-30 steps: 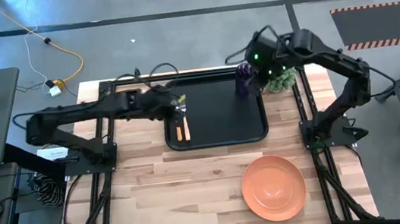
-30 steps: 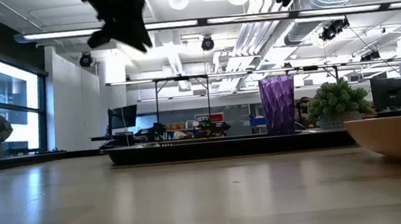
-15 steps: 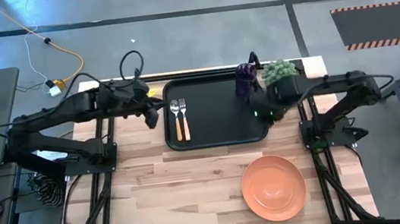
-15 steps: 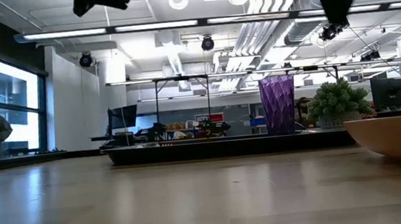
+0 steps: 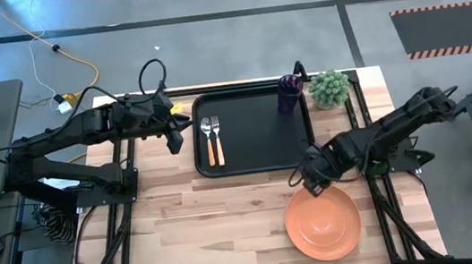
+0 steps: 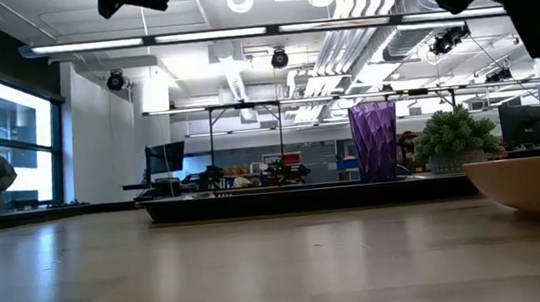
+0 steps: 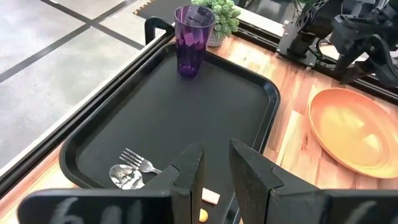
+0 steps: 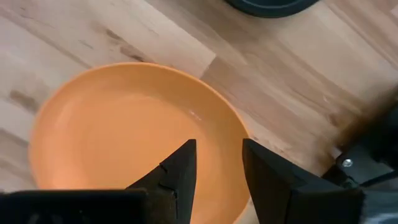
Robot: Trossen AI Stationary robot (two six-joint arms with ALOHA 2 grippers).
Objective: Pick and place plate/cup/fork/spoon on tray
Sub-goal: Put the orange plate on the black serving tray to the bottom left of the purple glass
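The plate [image 5: 322, 221] is the only task item we find off the tray [image 5: 257, 152]; it lies flat on the bare surface [image 5: 229, 223], near the front edge and well apart from the tray's front rim. Being round, it has no long axis, so any rim point serves for a grasp.

The right tool [image 5: 311, 174] hovers above the plate's rim on the tray side. In the right wrist view its two fingers [image 8: 180, 171] stand slightly apart over the plate [image 8: 124, 143], holding nothing. We judge the right arm far nearer; the move turns on descending onto that rim.

The tray's centre and front right corner are bare, leaving open room. The fork [image 5: 216, 140] and spoon [image 5: 207, 140] lie side by side at its left, the cup [image 5: 290, 93] upright in its far right corner, a plant [image 5: 329, 88] just beyond.

The left tool [image 5: 174, 138] waits off the tray's left edge, fingers slightly parted, empty.
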